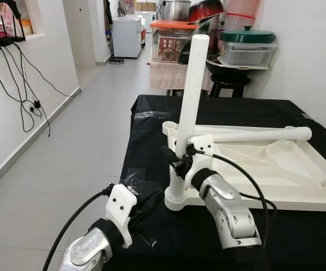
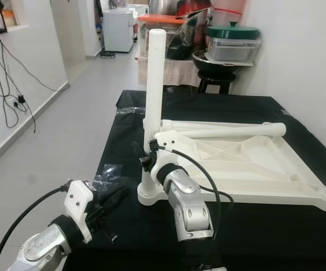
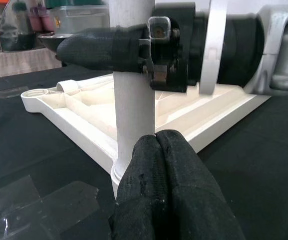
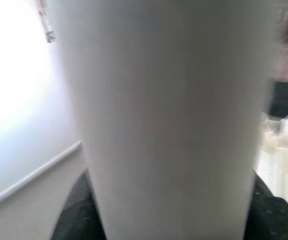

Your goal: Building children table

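Black cloth covers the worktop (image 1: 298, 237) filling the lower right of the frame, grey tiled floor (image 1: 66, 169) running off up the left side toward a white fridge (image 1: 127, 35) and stacked pots (image 1: 247, 45) at the top. An upside-down white tabletop (image 1: 281, 169) lies on the cloth at centre right, with one loose leg (image 1: 253, 134) resting across it. Another white leg (image 1: 192, 90) stands upright in the near corner socket, and the right gripper (image 1: 179, 157) is clamped round it low down. The left gripper (image 3: 156, 150) sits at the lower left with its fingers pressed together, tips right by the base of that leg.
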Controlling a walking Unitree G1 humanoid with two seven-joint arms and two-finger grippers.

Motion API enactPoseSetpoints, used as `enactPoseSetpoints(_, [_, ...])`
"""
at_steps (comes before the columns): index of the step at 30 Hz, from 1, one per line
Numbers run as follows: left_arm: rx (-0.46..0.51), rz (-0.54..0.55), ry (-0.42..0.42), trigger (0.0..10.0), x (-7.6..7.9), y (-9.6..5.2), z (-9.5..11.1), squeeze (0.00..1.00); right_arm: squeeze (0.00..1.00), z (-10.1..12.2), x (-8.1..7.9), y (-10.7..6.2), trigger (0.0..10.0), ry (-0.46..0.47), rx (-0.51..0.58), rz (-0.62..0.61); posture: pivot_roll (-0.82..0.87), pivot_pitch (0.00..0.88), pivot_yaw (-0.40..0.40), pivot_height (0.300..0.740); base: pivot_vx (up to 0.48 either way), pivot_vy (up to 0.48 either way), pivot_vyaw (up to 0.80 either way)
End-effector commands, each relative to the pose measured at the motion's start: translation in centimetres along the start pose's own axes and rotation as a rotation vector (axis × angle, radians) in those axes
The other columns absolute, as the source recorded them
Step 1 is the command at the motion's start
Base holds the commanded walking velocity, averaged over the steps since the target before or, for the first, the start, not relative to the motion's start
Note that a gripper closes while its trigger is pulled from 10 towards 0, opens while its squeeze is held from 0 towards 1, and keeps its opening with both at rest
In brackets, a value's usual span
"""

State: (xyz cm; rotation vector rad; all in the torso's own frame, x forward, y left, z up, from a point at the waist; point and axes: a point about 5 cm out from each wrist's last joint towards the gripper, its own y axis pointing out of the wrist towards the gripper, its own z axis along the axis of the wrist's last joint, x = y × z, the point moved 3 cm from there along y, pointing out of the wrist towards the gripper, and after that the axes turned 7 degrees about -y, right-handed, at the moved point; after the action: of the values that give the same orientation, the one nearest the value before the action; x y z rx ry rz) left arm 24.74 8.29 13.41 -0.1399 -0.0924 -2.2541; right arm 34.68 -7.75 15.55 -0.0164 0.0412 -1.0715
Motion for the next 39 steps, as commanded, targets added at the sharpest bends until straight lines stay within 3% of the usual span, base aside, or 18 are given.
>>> enactPoseSetpoints(1, [-0.009,0.005,0.006,10.0,-0.1,0.1,-0.1,0.00,0.00,-3.0,0.2,-0.5,10.0,0.061,-0.115,-0.007,0.02,0.000,-0.042,0.740,0.000,0.000,0.00])
enactPoseSetpoints(2, [-0.007,0.008,0.006,10.0,-0.1,0.1,-0.2,0.00,0.93,-2.5,-0.1,-0.5,10.0,0.078,-0.100,0.025,0.02,0.000,-0.042,0.740,0.000,0.000,0.00])
enactPoseSetpoints(3, [-0.007,0.008,0.006,10.0,-0.1,0.1,-0.2,0.00,0.93,-2.5,-0.1,-0.5,10.0,0.078,-0.100,0.025,0.02,0.000,-0.042,0.740,0.000,0.000,0.00])
enactPoseSetpoints(4, [-0.007,0.007,0.008,10.0,0.0,0.2,-0.2,0.00,1.00,-1.3,-0.8,-0.4,10.0,0.095,-0.050,0.165,0.02,0.000,-0.042,0.740,0.000,0.000,0.00])
enactPoseSetpoints(5, [-0.007,0.007,0.008,10.0,0.0,0.2,-0.2,0.00,1.00,-1.3,-0.8,-0.4,10.0,0.095,-0.050,0.165,0.02,0.000,-0.042,0.740,0.000,0.000,0.00])
enactPoseSetpoints(6, [-0.008,0.005,0.009,10.0,0.0,0.3,-0.2,0.00,1.00,-0.2,-1.3,-0.4,10.0,0.073,-0.012,0.285,0.03,0.000,-0.043,0.740,0.000,0.000,0.00])
enactPoseSetpoints(7, [-0.008,0.004,0.011,10.0,0.1,0.3,-0.2,0.00,0.78,0.4,-1.7,-0.7,10.0,0.024,0.003,0.421,0.03,0.000,-0.045,0.740,0.000,0.000,0.00])
enactPoseSetpoints(9, [-0.008,0.004,0.011,10.0,0.1,0.3,-0.2,0.00,0.78,0.4,-1.7,-0.7,10.0,0.024,0.003,0.421,0.03,0.000,-0.045,0.740,0.000,0.000,0.00])
enactPoseSetpoints(10, [-0.008,0.003,0.012,10.0,0.1,0.4,-0.2,0.00,0.00,0.4,-1.8,-1.0,10.0,-0.026,-0.013,0.530,0.03,0.000,-0.045,0.740,0.000,0.000,0.00])
enactPoseSetpoints(12, [-0.008,0.003,0.012,10.0,0.1,0.4,-0.2,0.00,0.00,0.4,-1.8,-1.0,10.0,-0.026,-0.013,0.530,0.03,0.000,-0.045,0.740,0.000,0.000,0.00])
enactPoseSetpoints(13, [-0.008,0.003,0.014,10.0,0.1,0.4,-0.3,0.00,0.00,-0.5,-1.9,-1.5,10.0,-0.088,-0.067,0.668,0.03,0.000,-0.048,0.740,0.000,0.000,0.00])
enactPoseSetpoints(16, [-0.008,0.004,0.023,10.0,0.0,0.5,-0.3,0.00,0.00,-1.4,-1.4,-1.4,10.0,-0.092,-0.142,0.802,0.04,0.000,-0.050,0.740,0.000,0.000,0.00])
enactPoseSetpoints(19, [-0.010,0.007,0.029,10.0,0.0,0.5,-0.3,0.00,0.00,-1.0,-0.7,-0.3,10.0,-0.092,-0.151,0.798,0.04,0.000,-0.050,0.740,0.000,0.000,0.00])
enactPoseSetpoints(20, [-0.011,0.008,0.031,10.0,0.0,0.4,-0.3,0.00,0.00,-0.1,-0.5,0.3,6.6,-0.067,-0.131,0.799,0.05,0.000,-0.052,0.740,0.000,0.000,0.00])
enactPoseSetpoints(21, [-0.011,0.008,0.031,10.0,0.0,0.4,-0.3,0.00,0.00,-0.1,-0.5,0.3,6.6,-0.067,-0.131,0.799,0.05,0.000,-0.052,0.740,0.000,0.000,0.00])
enactPoseSetpoints(22, [-0.011,0.009,0.031,10.0,0.0,0.4,-0.4,0.00,0.00,0.4,-0.3,0.5,0.0,-0.047,-0.115,0.799,0.05,0.000,-0.052,0.740,0.000,0.000,0.00])
enactPoseSetpoints(32, [-0.017,0.009,0.036,10.0,0.1,0.4,-0.5,0.00,0.00,0.3,1.3,-0.4,0.0,-0.024,-0.102,0.837,0.05,0.000,-0.043,0.740,0.000,0.000,0.00])
enactPoseSetpoints(39, [-0.018,0.004,0.030,10.0,0.2,0.3,-0.6,0.00,0.00,-2.0,3.1,-2.1,0.0,-0.091,-0.155,0.679,0.03,0.000,-0.043,0.740,0.000,0.000,0.00])
